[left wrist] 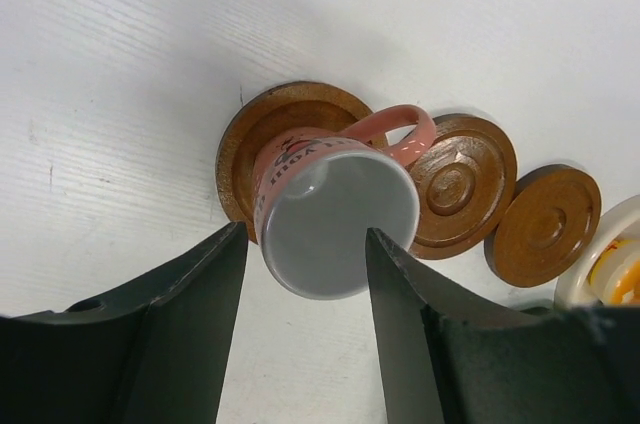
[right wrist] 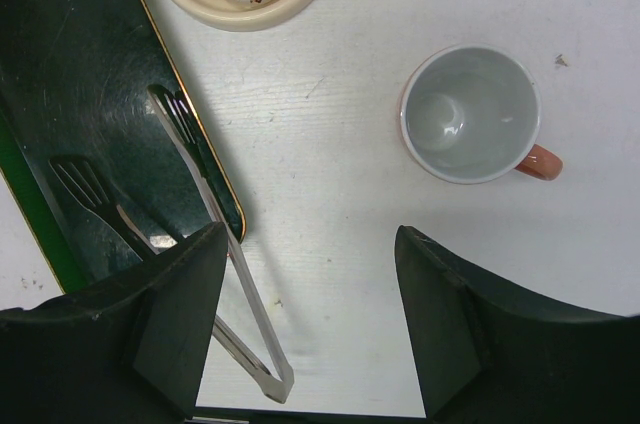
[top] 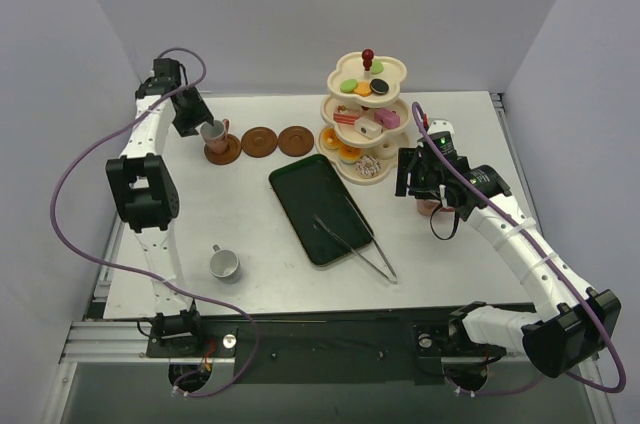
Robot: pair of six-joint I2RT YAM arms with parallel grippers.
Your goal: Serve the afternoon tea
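A pink cup (left wrist: 335, 209) with a grey inside stands on the leftmost brown saucer (left wrist: 250, 134); two bare saucers (left wrist: 462, 184) lie to its right. My left gripper (left wrist: 305, 234) is open just above this cup, with a finger on each side of the rim, and it also shows in the top view (top: 203, 124). My right gripper (right wrist: 310, 232) is open and empty above the table, a second cup (right wrist: 470, 114) just beyond it. A third cup (top: 225, 264) stands near the front left. The cream three-tier stand (top: 340, 72) holds several sweets.
The dark green tray (top: 300, 194) lies mid-table with the metal tongs (top: 355, 234) across its right edge, their tips in the tray. In the right wrist view the tongs (right wrist: 215, 234) lie just left of my jaws. The right arm (top: 510, 234) crosses the table's right side.
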